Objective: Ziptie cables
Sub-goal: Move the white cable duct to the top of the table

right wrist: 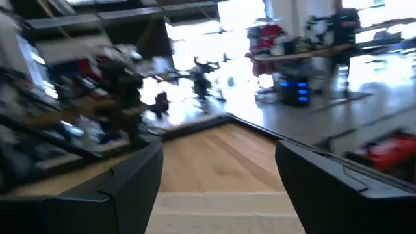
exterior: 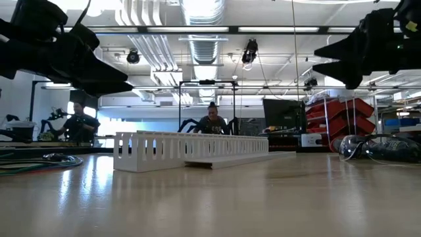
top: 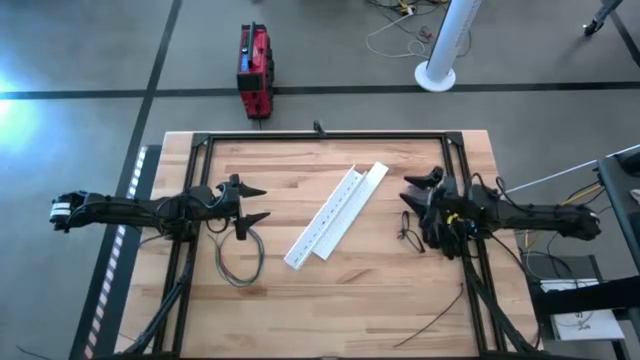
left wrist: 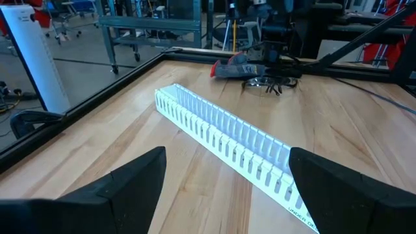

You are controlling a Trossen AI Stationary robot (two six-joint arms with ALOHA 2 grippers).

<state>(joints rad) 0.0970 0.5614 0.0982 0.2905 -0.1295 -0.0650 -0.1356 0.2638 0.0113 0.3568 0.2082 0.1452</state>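
Observation:
A white slotted cable duct [top: 322,225] lies slantwise on the middle of the wooden table, its flat lid [top: 352,208] beside it. A loose loop of thin cable [top: 240,262] rests on the table near my left gripper [top: 264,202]. That gripper hangs open above the wood, left of the duct and pointing at it [left wrist: 227,133]. A dark bundle of cables [top: 408,230] lies right of the duct, by my right gripper [top: 408,195]. That gripper is open too and raised off the table [exterior: 335,59]. A thin black strand [top: 440,312] lies near the front right.
Black frame rails [top: 320,136] run round the table top. A red toolbox [top: 254,70] and a white post base [top: 437,75] stand on the floor past the far edge. People sit at benches [exterior: 212,122] in the room behind. Bare wood [top: 340,300] lies in front of the duct.

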